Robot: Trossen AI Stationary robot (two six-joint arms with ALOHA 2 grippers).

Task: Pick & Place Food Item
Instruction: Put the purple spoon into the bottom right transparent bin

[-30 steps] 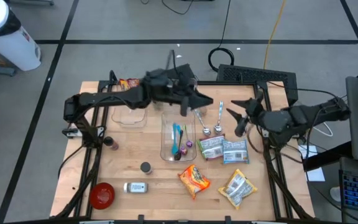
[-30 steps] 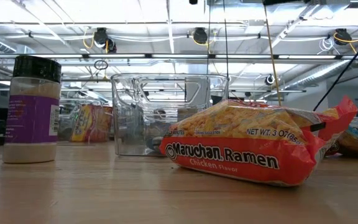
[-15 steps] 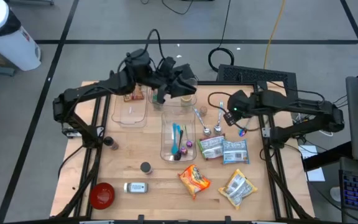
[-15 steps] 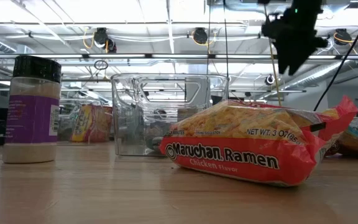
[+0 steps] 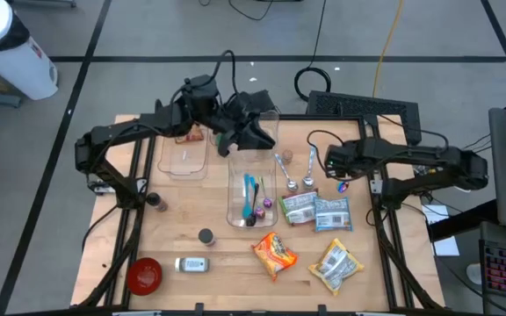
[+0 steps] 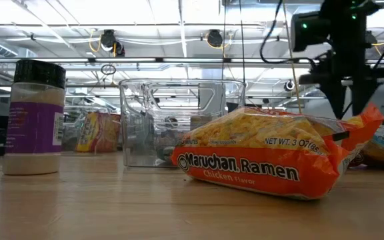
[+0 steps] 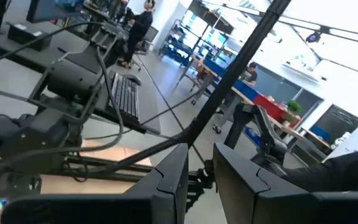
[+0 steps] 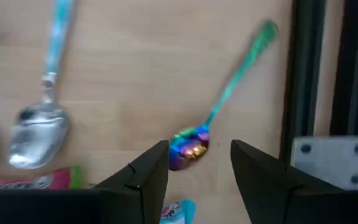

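Several food packets lie flat on the wooden table: an orange ramen packet [image 5: 274,253] [image 6: 272,157], a yellow packet [image 5: 338,263] and two green-and-blue ones [image 5: 299,207] [image 5: 332,212]. My right gripper [image 5: 336,165] [image 8: 199,168] [image 6: 349,107] points down, open, above a rainbow spoon [image 8: 194,144] at the right; the spoon's bowl shows between its fingers, untouched. My left gripper [image 5: 260,132] [image 7: 201,180] hangs level over the far middle, its fingers a narrow gap apart with nothing between them.
A clear bin [image 5: 251,189] holding utensils stands mid-table, with a second clear bin [image 5: 184,154] at far left. Two silver spoons [image 5: 285,171] [image 5: 310,167] lie beside it. A jar [image 6: 35,117], a bottle [image 5: 191,263] and a red bowl [image 5: 144,275] sit at the near left.
My right gripper has tipped from nearly level to pointing down and has come down over the rainbow spoon. My left gripper has moved a little to the left over the far middle and turned.
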